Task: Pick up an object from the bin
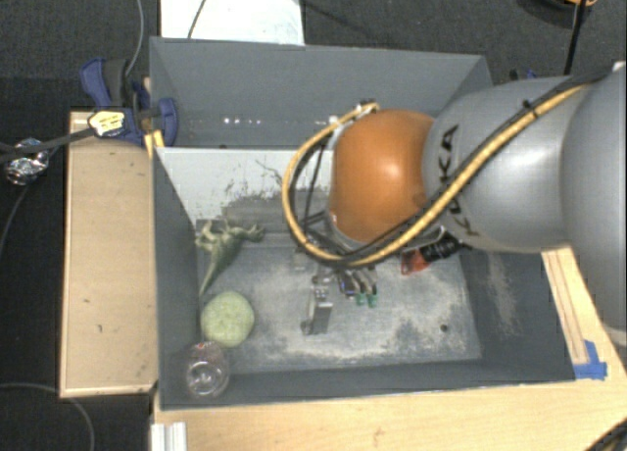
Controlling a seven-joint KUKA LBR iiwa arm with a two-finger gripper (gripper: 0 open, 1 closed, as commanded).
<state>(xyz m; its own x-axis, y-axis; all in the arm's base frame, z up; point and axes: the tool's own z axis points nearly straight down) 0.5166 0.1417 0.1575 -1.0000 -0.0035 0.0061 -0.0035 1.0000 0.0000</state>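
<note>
My gripper (316,319) hangs below the orange wrist cover, low over the bare bin floor near the middle. Nothing shows between its parts. A small dark and green piece (364,292) sits just to its right; I cannot tell whether it is a loose thing or part of the gripper. A pale green round pad (227,318) lies to the left of the gripper, well apart from it. Beyond that pad, a green toy dinosaur (225,240) lies by the left wall. A red thing (415,261) peeks out from under the arm on the right, mostly hidden.
A clear round plastic thing (206,375) rests in the front left corner of the bin. The arm and its orange cover hang over the back right part of the bin. The bin floor in front of and to the right of the gripper is bare and dusty.
</note>
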